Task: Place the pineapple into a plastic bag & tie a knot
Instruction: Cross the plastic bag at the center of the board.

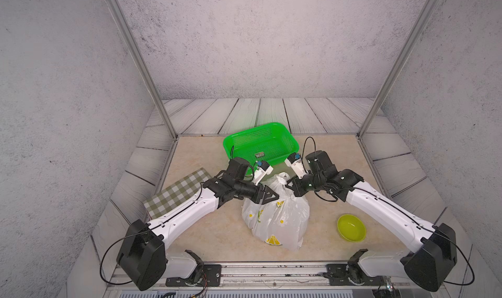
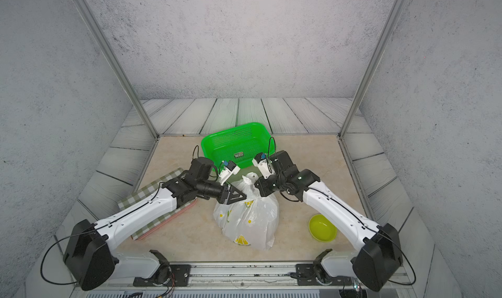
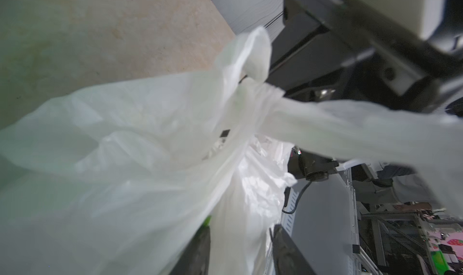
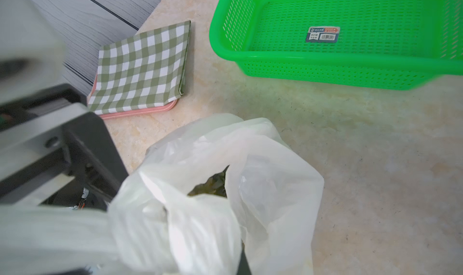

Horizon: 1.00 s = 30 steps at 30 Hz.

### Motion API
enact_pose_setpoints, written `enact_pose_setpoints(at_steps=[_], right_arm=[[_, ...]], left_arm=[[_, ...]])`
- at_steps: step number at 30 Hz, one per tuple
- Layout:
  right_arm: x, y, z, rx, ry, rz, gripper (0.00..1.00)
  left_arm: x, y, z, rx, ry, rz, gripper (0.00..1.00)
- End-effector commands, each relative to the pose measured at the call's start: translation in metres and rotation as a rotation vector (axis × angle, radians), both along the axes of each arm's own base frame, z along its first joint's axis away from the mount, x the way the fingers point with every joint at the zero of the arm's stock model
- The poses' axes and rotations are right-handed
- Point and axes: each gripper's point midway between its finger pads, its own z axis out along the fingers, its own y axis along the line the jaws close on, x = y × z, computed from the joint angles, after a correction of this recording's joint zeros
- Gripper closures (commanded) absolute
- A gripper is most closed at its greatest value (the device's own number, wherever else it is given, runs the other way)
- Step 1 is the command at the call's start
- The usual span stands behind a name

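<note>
Left wrist view: left tool (image 3: 240,228) gapes around limp, slippery bag (image 3: 125,148) film, lower centre; right tool (image 1: 289,183) pinches a handle (image 4: 62,233) shut. Grip bunched plastic beside knot (image 3: 251,95).

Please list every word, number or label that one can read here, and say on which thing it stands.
Sticker on the basket floor: a barcode and small print, too blurred to read.
Bag: printed lemon slices only, no words visible.
No other text can be seen.
</note>
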Motion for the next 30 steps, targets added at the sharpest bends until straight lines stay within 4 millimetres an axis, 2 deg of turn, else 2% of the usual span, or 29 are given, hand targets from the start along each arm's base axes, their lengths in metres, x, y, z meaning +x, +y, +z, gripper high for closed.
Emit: enact_pose_setpoints(at_steps=[1,3,4,6,10,13,19,24,30], right_arm=[[-0.002,-0.004,0.012,0.013,-0.013,-0.015,1.0],[-0.004,-0.005,0.014,0.016,-0.018,-0.013,1.0],[-0.005,-0.006,0.015,0.015,-0.023,-0.015,1.0],[-0.004,-0.011,0.017,0.002,-0.036,-0.031,1.0],[-0.003,-0.02,0.011,-0.05,-0.044,-0.055,0.99],[-0.005,-0.02,0.007,-0.056,-0.032,-0.052,0.98],[0.004,0.0,0.014,0.066,-0.008,-0.069,1.0],[0.024,0.015,0.02,0.16,-0.003,-0.13,1.0],[0.042,0.034,0.029,0.287,0.001,-0.17,1.0]], left_arm=[[0.022,0.007,-0.01,0.059,-0.061,0.107,0.56],[0.025,0.006,-0.008,0.058,-0.083,0.121,0.62],[0.027,0.006,-0.006,0.058,-0.087,0.125,0.73],[0.026,0.006,-0.008,0.065,-0.085,0.121,1.0],[0.019,0.013,-0.014,0.092,-0.072,0.115,1.0],[0.011,0.017,-0.013,0.077,-0.063,0.115,1.0],[0.004,0.012,0.0,0.021,-0.054,0.095,1.0],[0.0,0.0,0.017,-0.018,-0.058,0.055,1.0],[-0.015,-0.016,0.026,-0.059,-0.06,-0.008,1.0]])
